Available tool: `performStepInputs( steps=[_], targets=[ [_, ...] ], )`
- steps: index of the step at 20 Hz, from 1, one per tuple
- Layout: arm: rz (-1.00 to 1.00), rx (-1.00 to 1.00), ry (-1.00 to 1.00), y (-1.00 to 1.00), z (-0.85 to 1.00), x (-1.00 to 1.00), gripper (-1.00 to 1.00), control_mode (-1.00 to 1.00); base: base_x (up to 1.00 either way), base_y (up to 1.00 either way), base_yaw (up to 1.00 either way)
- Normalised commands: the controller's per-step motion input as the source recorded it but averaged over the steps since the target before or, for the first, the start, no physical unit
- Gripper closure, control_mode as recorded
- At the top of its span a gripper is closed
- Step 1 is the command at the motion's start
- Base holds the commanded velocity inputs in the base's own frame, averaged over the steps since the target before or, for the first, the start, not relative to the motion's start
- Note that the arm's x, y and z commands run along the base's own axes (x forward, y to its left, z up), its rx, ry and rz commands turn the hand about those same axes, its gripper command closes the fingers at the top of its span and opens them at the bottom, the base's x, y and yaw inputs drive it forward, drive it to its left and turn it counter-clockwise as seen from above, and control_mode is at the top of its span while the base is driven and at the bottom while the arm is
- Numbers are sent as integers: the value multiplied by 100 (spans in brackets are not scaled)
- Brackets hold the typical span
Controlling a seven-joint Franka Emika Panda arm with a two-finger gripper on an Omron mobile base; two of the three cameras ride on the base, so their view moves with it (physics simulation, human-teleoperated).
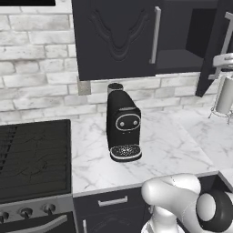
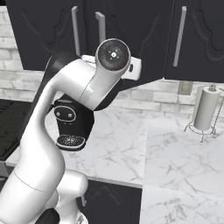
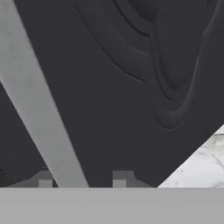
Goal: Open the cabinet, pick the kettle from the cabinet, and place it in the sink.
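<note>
Marbled white counter (image 1: 168, 150); fingers (image 3: 82, 179) straddle matte black cabinet (image 1: 118, 38)'s smooth silver handle (image 3: 39, 109).

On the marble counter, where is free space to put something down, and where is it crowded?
Free: the counter between the coffee machine and the paper towel holder, and the front strip before the machine. Crowded: left side, where the machine stands near the stove.
</note>
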Motion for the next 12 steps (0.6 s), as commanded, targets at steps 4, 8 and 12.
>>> performStepInputs(
  steps=[4, 8, 12],
  targets=[
    [0, -5, 0, -17, -23, -21, -100, -100, 0, 0, 0],
    [0, -3, 4, -7, -29, -24, -100, -100, 0, 0, 0],
    [-2, 0, 0, -1, -27, -38, -100, -100, 0, 0, 0]
  ],
)
